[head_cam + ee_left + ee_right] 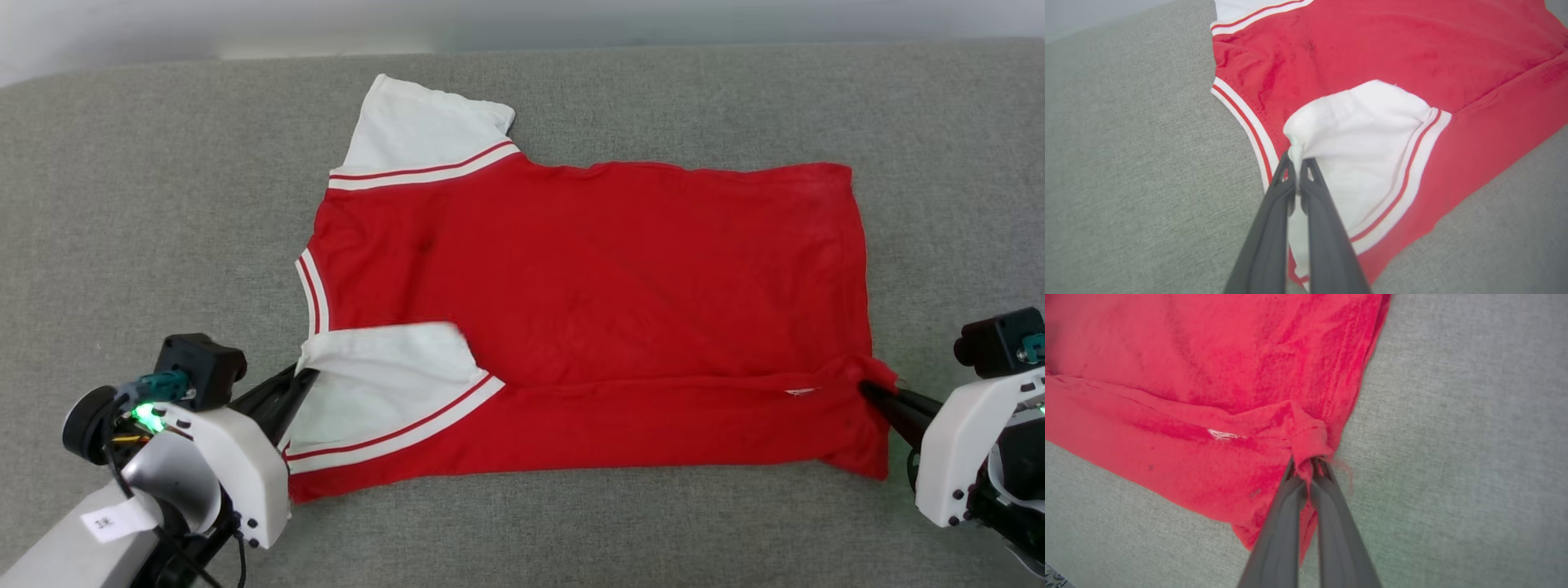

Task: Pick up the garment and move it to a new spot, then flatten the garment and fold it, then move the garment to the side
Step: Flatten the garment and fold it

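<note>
The garment (588, 278), a red T-shirt with white sleeves and striped trim, lies spread sideways on the grey surface, collar to the left and hem to the right. Its near long edge is folded over onto the body, so the near white sleeve (384, 384) lies on top of the red. My left gripper (304, 377) is shut on the corner of that white sleeve (1355, 143), pinching a bunch of cloth between its fingers (1274, 212). My right gripper (867, 389) is shut on a gathered bit of the red hem (1306, 441) at the garment's right end.
The grey fabric-covered surface (147, 204) stretches all round the garment, with bare room to the left, right and front. Its far edge meets a pale wall (522, 24) at the top of the head view.
</note>
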